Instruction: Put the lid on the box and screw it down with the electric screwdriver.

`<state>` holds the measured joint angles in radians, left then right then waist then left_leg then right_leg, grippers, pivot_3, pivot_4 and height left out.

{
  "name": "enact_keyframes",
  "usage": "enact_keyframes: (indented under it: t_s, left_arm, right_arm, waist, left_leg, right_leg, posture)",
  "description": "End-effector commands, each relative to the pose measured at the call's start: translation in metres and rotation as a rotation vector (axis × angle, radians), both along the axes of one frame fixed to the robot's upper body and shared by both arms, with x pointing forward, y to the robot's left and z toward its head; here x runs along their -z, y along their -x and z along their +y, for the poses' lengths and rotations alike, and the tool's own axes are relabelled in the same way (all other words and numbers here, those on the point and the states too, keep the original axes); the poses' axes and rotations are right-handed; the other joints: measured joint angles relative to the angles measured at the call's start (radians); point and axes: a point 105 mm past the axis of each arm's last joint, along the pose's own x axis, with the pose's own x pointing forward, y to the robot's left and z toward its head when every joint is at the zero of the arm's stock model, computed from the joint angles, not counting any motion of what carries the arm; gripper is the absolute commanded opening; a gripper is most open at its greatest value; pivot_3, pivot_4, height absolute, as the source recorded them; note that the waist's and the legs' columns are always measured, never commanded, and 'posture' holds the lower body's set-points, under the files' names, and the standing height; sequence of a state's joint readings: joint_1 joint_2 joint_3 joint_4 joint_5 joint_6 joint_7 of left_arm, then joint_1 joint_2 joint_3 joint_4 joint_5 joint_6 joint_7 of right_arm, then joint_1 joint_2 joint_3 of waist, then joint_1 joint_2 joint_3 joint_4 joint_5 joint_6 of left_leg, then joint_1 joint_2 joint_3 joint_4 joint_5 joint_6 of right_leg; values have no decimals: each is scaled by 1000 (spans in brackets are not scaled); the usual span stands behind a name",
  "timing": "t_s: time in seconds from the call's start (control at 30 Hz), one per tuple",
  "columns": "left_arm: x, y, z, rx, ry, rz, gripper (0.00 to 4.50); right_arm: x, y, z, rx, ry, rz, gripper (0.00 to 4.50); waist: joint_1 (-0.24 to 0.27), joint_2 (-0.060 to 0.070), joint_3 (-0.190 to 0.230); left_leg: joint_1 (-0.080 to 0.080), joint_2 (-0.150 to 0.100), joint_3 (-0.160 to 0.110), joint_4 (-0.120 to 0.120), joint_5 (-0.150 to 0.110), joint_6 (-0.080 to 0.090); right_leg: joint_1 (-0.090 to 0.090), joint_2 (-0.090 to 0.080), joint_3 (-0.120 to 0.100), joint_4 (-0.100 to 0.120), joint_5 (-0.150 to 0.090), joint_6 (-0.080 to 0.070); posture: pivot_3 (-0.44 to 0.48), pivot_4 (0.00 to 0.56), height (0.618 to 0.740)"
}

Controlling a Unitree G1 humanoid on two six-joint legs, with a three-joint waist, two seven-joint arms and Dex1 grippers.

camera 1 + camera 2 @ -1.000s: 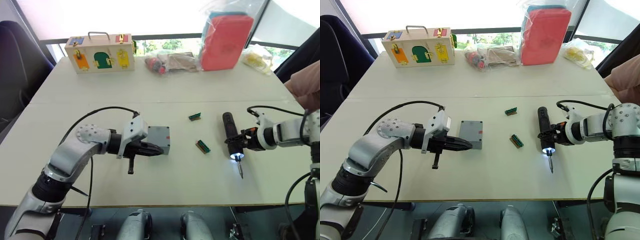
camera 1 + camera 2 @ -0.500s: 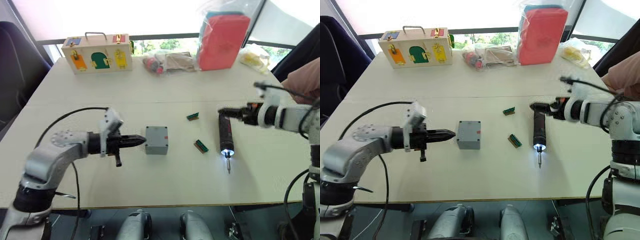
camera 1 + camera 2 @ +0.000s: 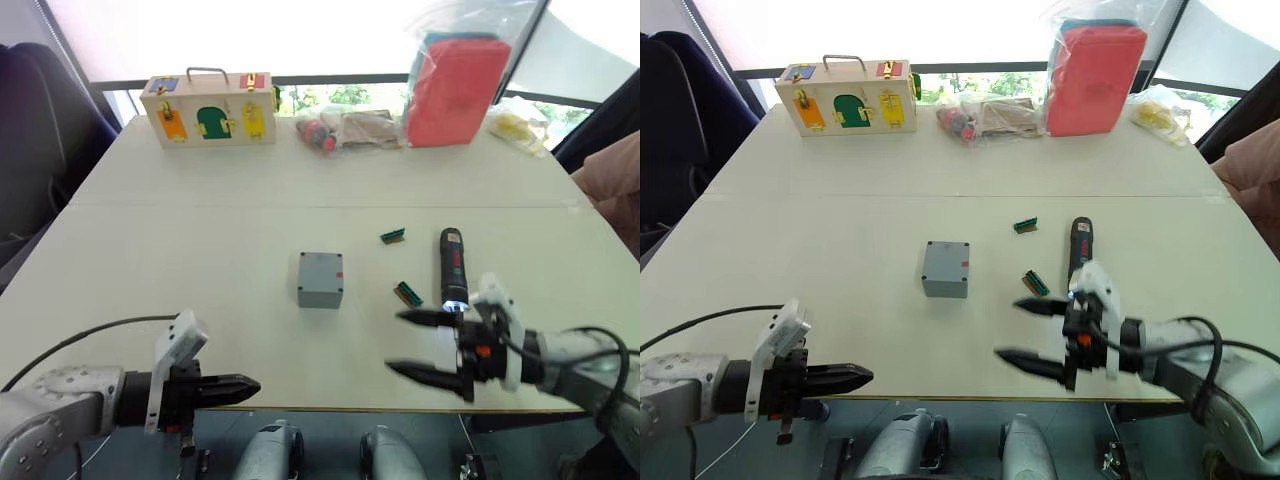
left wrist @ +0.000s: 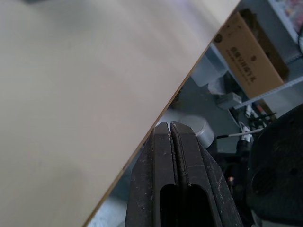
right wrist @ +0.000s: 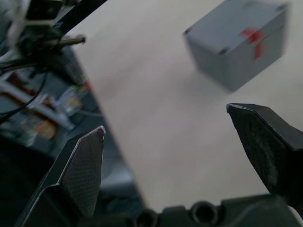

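Note:
The grey box [image 3: 320, 296] stands in the middle of the table, red marks on one side wall [image 5: 251, 40]. The lid [image 3: 320, 270] appears to sit on top of it, corner holes showing. The black electric screwdriver [image 3: 452, 265] lies on the table to the right of the box, its tip end behind my right arm. My right gripper [image 3: 393, 341] hangs open and empty over the table's front edge, in front of the screwdriver and apart from it. My left gripper [image 3: 240, 385] is shut on nothing at the front edge, well short of the box; its fingers [image 4: 170, 137] are pressed together.
Two small green-and-brown blocks [image 3: 391, 236] [image 3: 405, 293] lie between box and screwdriver. At the back stand a wooden case with coloured doors [image 3: 208, 107], bagged items [image 3: 345, 127] and a red box in a plastic bag [image 3: 455, 90]. A person's sleeve [image 3: 615, 180] is at the right edge.
Both arms have drawn back to the table's front edge. The right gripper let go of the screwdriver, which lies on the table, and now stands open. The left gripper left the box's side.

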<state>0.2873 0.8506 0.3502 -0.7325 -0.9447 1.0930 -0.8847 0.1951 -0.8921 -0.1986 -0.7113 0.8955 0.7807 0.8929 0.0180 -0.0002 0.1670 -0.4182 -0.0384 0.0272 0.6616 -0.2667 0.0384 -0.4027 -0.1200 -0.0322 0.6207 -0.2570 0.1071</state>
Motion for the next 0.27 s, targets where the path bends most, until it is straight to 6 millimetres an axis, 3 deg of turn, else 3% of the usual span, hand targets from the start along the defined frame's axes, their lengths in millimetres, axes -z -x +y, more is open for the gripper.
enact_keyframes:
  t_s: [0.03,0.27]
  left_arm:
    - [-7,-5,-3,0,-4,-89,0]
    - [-9,-10,-7,2,6,-130,0]
  right_arm:
    - [5,22,1,-76,3,96,4432]
    - [6,25,1,-126,20,162,4432]
  waist:
    - [-1,0,0]
    - [-5,-1,-1]
  left_leg:
    - [-1,0,0,0,0,0]
    - [-2,0,1,-1,-1,1]
  right_leg:
    - [0,0,0,-2,0,-1]
    - [-1,0,0,-6,2,-2]
  posture:
    - [0,150,740]
    - [0,150,740]
